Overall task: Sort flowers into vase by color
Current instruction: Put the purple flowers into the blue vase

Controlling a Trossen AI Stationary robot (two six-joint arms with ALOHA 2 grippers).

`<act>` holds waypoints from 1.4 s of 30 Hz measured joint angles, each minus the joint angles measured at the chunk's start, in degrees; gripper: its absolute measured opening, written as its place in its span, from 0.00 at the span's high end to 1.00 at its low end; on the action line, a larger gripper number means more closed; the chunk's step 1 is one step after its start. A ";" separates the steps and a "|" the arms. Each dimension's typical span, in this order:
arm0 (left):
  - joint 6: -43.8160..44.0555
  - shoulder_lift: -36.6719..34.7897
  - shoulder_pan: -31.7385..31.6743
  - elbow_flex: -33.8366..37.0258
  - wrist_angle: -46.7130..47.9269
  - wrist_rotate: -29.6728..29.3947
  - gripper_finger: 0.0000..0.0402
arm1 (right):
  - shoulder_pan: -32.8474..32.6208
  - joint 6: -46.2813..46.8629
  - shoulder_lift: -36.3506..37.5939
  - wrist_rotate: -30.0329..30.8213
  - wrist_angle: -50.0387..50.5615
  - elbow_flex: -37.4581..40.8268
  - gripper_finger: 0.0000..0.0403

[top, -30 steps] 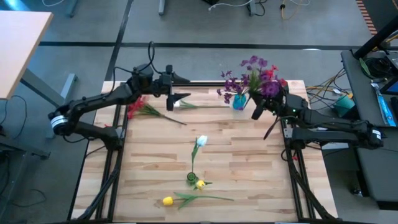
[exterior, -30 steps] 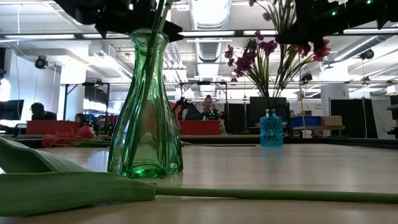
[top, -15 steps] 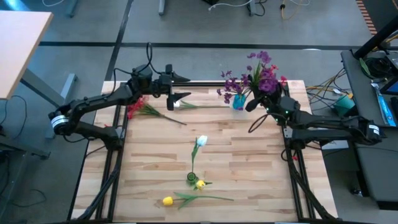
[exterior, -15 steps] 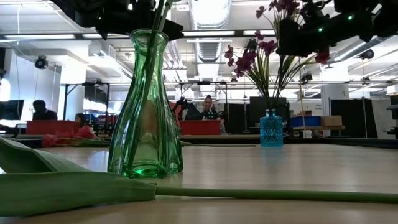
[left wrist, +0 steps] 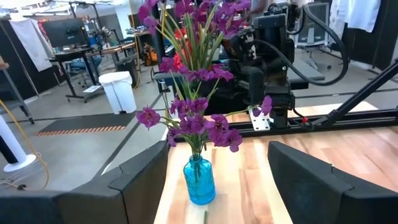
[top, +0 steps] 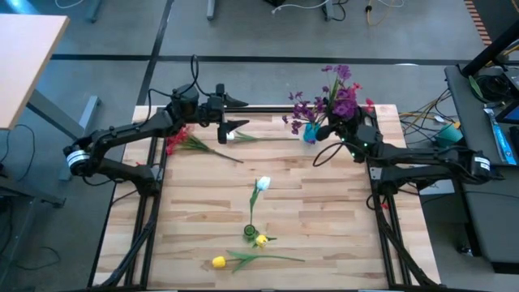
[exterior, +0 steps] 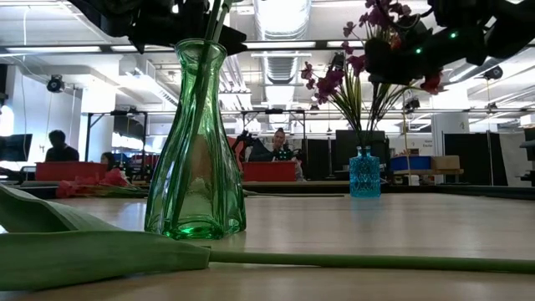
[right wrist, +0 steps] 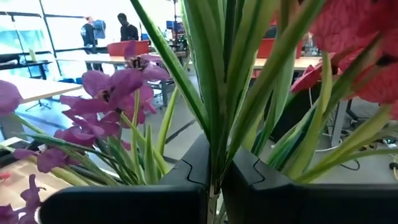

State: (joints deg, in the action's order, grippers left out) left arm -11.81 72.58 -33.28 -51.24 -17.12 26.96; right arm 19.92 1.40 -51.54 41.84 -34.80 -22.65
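Partly done. Small blue glass vase (top: 312, 132) at upper centre-right of the light wooden table (top: 195, 211) already holds purple flower clusters (top: 298, 112). Right claw (top: 331, 122) sits above it, pressed together on green stems of a purple-and-red bunch (top: 345, 96), not yet seated in a vase, I'd say. Left claw (top: 241, 130), upper centre, spread and empty.

Left on the table: red flower stem (top: 185, 143) upper left, white tulip bud (top: 262, 184) upper centre, yellow buds (top: 219, 262) lower centre.

Tall green glass vase (exterior: 195, 146) fills the low view's left, holding stems; in the high view it is barely visible near the yellow buds. The held stem tips are hidden.
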 joint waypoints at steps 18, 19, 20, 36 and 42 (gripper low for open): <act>0.37 -0.02 0.00 0.00 0.54 -0.02 0.35 | 0.26 -0.09 -4.15 0.36 -4.73 -0.06 0.97; 0.37 -0.02 0.00 0.02 0.75 -0.02 0.35 | 0.26 -0.12 -4.42 0.36 -4.76 -0.05 0.97; 0.37 -0.02 0.00 0.02 0.92 -0.02 0.35 | 0.26 -0.18 -4.63 0.37 -4.99 -0.07 0.97; 0.54 -0.02 0.00 0.39 1.92 -0.02 0.35 | 0.26 -2.94 -5.97 1.71 -7.27 -0.07 0.97; 0.54 -0.02 0.00 0.39 1.92 -0.02 0.35 | 0.26 -3.99 -8.16 1.75 -9.26 -0.07 0.97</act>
State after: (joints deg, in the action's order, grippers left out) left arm -11.27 72.55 -33.28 -50.85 -15.20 26.94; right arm 20.18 -2.59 -59.70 43.59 -44.06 -22.72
